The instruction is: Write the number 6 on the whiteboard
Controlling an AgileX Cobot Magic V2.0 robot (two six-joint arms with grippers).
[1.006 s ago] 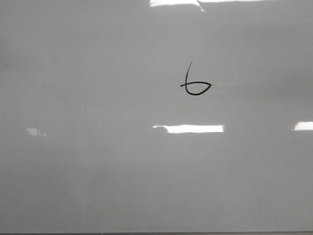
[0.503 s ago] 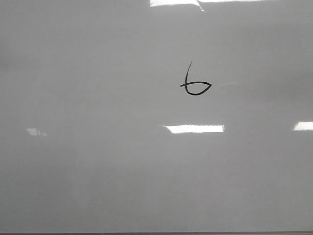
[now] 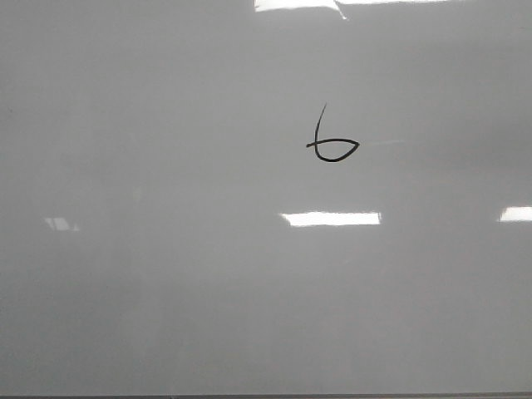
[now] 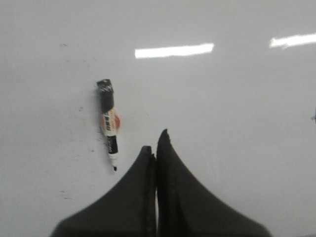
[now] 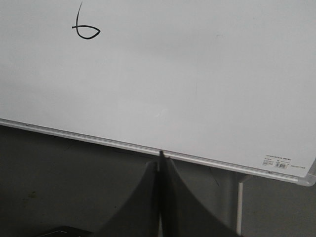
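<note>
Ink is already on the board (image 3: 166,274): the 6 (image 3: 332,141) sits right of centre and in the upper half in the front view, a thin curved stroke running down into a pointed, leaf-shaped loop. From the right wrist view the same 6 (image 5: 85,28) shows far up the board (image 5: 207,84), well away from the near frame edge.

Neither arm is near the figure. The left gripper (image 4: 155,143) hangs over bare board with its jaws pressed together and nothing between them. A marker (image 4: 109,123) lies flat on the board just beside those jaws, uncapped, its tip showing at the near end. The right gripper (image 5: 161,158) has its jaws closed too, empty, hanging out past the board's lower edge, over the dark area there.

My guess is the writing step is done and the marker has been put down, so what remains is only retreat. The next move calls for lifting the left arm straight off without nudging the marker or brushing the ink.
</note>
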